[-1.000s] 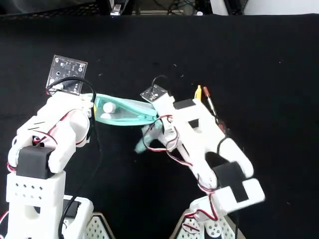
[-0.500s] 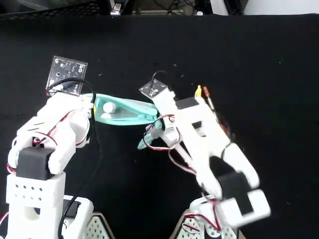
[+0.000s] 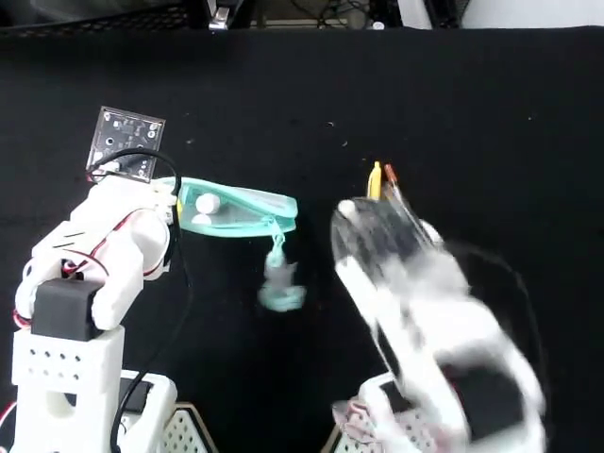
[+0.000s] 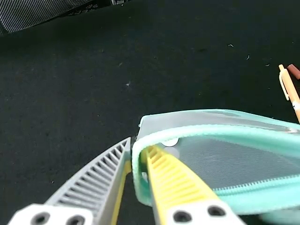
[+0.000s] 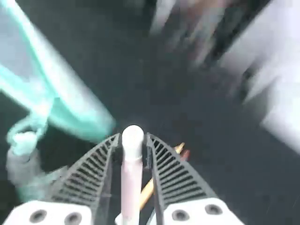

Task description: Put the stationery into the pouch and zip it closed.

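left fingers (image 4: 168, 178) pinching end wall of translucent teal zip pouch (image 4: 225, 159), pouch body stretching away ahead | right fingers (image 5: 176, 180) clamped on white-tipped pale pink stick (image 5: 131, 161), orange pen (image 3: 375, 179) on black desk (image 3: 491, 113) just past them

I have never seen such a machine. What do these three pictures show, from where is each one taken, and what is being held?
You see two small robot arms, a left arm and a right arm, at a black table. One picture looks down from a fixed camera above; the other two come from a camera on each arm's wrist, so each shows that arm's own fingers. The left gripper is clamped on one end of a teal pouch, which looks open. The right gripper holds a white stick, probably a pen. Two more pens, yellow and brown, lie on the table near the right arm.
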`<state>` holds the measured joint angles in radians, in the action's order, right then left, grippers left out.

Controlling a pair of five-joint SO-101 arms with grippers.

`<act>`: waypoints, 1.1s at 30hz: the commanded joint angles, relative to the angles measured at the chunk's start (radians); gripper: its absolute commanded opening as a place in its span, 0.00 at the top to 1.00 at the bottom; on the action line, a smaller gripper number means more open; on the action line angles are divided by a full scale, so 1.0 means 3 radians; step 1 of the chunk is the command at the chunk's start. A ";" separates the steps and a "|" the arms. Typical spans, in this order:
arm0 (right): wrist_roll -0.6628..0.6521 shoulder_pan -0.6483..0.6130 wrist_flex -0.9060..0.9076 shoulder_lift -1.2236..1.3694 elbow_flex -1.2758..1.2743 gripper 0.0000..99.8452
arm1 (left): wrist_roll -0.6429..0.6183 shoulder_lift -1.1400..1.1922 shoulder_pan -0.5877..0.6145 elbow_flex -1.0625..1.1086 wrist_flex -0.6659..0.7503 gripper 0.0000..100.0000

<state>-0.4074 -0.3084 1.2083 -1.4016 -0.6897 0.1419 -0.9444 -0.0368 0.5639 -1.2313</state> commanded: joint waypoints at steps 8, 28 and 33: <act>0.0690 -0.0092 -0.1698 -0.0754 -0.0074 0.99 | 0.0015 0.0031 0.0003 -0.0003 0.0051 0.97; 0.0834 -0.1678 -0.2322 0.0473 0.0105 0.99 | 0.0015 0.0031 0.0003 0.0003 0.0056 0.97; 0.0823 -0.1560 -0.2583 0.0580 -0.0258 0.99 | 0.0015 0.0031 0.0003 0.0003 0.0056 0.97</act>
<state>-0.1588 -0.8009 0.4918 -1.2436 -0.7311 0.1419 -0.9444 -0.0368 0.5639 -1.2313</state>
